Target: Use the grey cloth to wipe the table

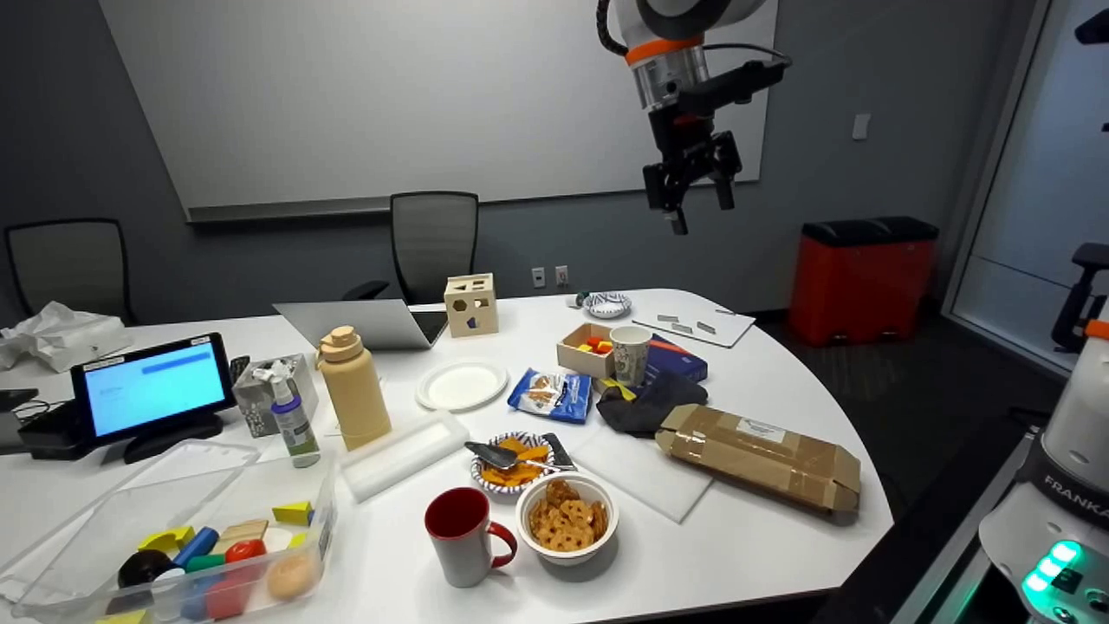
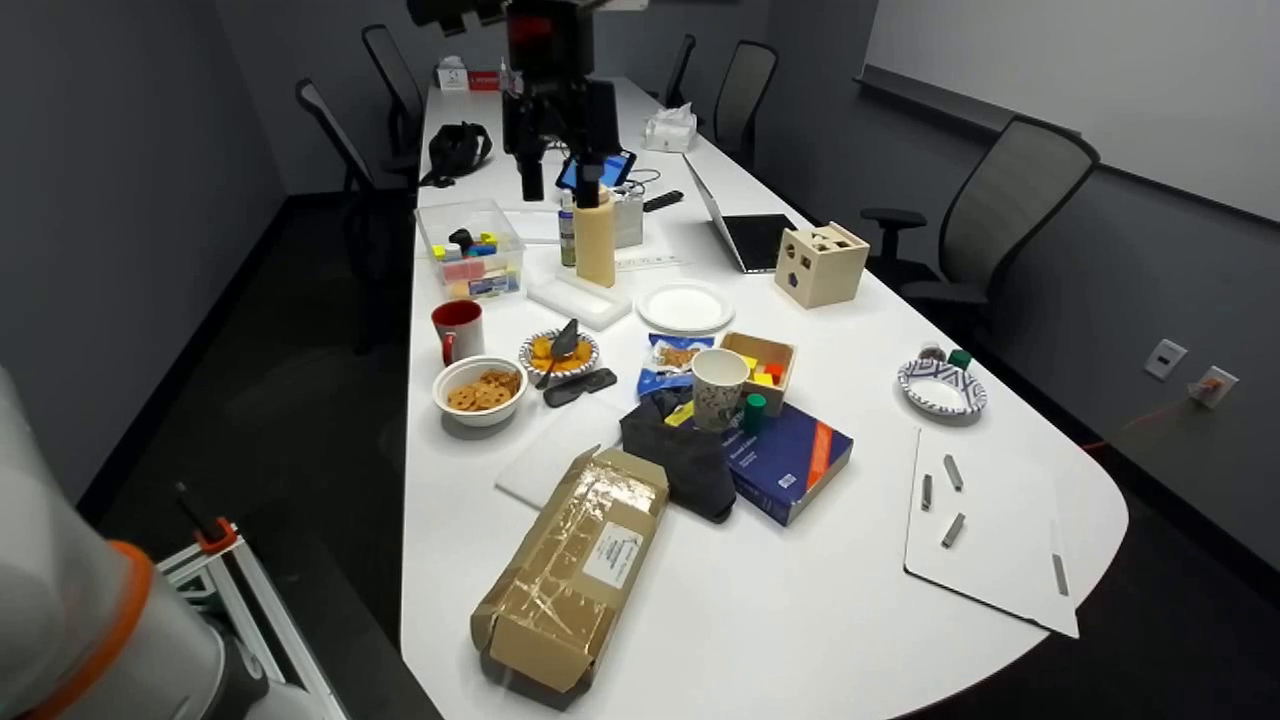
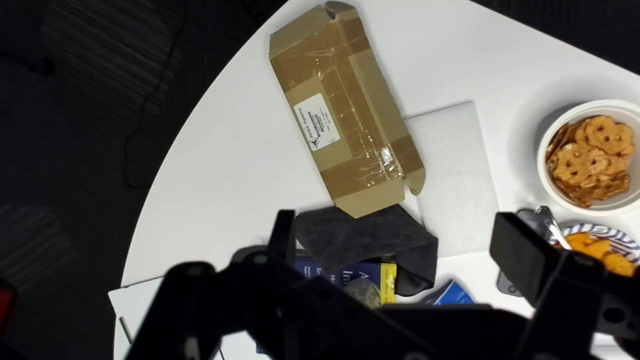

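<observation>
The grey cloth (image 3: 365,235) lies crumpled on the bench (image 2: 780,620), part of it draped over the edge of a blue book (image 2: 790,465). In the wrist view, the end flap of a cardboard box (image 3: 345,110) overlaps the cloth's rim; whether it weighs on the cloth cannot be told. A patterned paper cup (image 2: 718,390) stands just beside the cloth, apparently on the book. A blue snack packet (image 1: 554,396) lies near both. A bowl of crackers (image 3: 595,108) sits farther off.

The pincer (image 2: 560,184) hangs well above the bench, its two jaws wide apart with nothing between them. The wrist view shows the cloth below, framed in the gap.

Assessment: the step in hand is judged to be the approach to the cloth; neither grasp nor wiping is under way. The next move calls for a descent onto a loose fold, preferably away from the cup and off the box flap, then closing on the fabric. A slow lift is advised: a trapped edge could drag the box, and a snag at the book could tip the cup. Wiping would then suit the stretch of bench between the box and the flat white board (image 2: 1000,560).
</observation>
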Controlling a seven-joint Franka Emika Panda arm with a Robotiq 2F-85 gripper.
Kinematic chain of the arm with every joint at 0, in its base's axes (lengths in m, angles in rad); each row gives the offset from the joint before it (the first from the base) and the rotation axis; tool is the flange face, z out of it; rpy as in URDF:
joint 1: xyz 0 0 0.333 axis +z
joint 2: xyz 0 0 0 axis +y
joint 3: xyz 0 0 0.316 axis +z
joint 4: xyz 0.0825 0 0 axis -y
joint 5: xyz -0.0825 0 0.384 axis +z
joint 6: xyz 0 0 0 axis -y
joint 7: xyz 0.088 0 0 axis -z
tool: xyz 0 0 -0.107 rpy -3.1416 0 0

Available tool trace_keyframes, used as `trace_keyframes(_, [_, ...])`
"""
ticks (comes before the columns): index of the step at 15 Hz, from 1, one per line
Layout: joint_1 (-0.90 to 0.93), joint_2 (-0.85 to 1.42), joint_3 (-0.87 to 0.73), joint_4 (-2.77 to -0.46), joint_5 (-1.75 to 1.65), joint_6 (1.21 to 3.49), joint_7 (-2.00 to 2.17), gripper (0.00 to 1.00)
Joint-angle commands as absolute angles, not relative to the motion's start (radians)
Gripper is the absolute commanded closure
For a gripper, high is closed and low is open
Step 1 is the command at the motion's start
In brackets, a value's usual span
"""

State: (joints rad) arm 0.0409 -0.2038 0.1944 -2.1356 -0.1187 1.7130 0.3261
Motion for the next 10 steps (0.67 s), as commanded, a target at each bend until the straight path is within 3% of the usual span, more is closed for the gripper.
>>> trace_keyframes(1, [0.017,-0.114,0.116,-2.155,-0.135,1.829,0.274,0.00])
trace_keyframes(10, [-0.001,0.319,-0.009,-2.091,-0.193,2.178,0.230,0.00])
